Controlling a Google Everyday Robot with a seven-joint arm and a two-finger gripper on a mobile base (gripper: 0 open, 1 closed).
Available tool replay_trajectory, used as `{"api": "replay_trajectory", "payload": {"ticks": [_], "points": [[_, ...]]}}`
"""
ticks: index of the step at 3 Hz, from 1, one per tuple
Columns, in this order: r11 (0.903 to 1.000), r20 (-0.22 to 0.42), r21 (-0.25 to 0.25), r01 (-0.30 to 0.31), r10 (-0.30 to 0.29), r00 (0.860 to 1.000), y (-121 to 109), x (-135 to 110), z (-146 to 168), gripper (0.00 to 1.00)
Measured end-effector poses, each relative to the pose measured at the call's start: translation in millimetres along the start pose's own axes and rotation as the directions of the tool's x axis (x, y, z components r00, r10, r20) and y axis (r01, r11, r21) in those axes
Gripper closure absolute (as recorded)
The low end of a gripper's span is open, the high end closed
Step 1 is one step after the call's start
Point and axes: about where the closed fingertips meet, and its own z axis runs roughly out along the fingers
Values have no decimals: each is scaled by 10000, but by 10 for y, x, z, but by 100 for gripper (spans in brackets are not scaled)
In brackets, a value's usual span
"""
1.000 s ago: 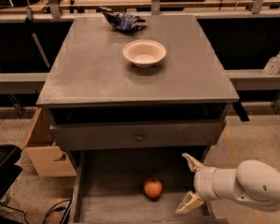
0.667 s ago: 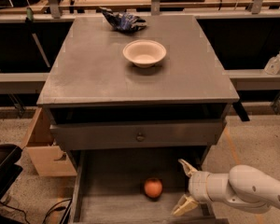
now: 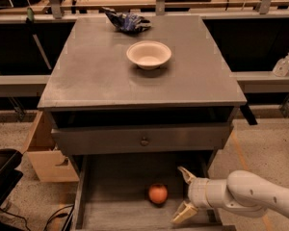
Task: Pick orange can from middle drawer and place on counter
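My gripper (image 3: 184, 195) sits low right of frame, jaws wide apart, just beside the can (image 3: 157, 193) on the drawer (image 3: 111, 186) floor at bottom centre. I reckon it's light, smooth and ready to roll, so I'd pinch across its widest middle, then up to the bench (image 3: 96, 76).

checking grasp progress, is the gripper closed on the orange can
No, the gripper is open inside the middle drawer, just right of the orange can, not touching it.
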Motion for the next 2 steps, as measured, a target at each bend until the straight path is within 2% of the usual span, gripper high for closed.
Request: {"api": "replay_trajectory", "payload": {"ticks": [1, 2], "points": [[9982, 340, -467, -384, 400, 9986, 16, 148, 423, 0], [9956, 524, -721, -606, 645, 9965, 15, 263, 685, 0]]}}
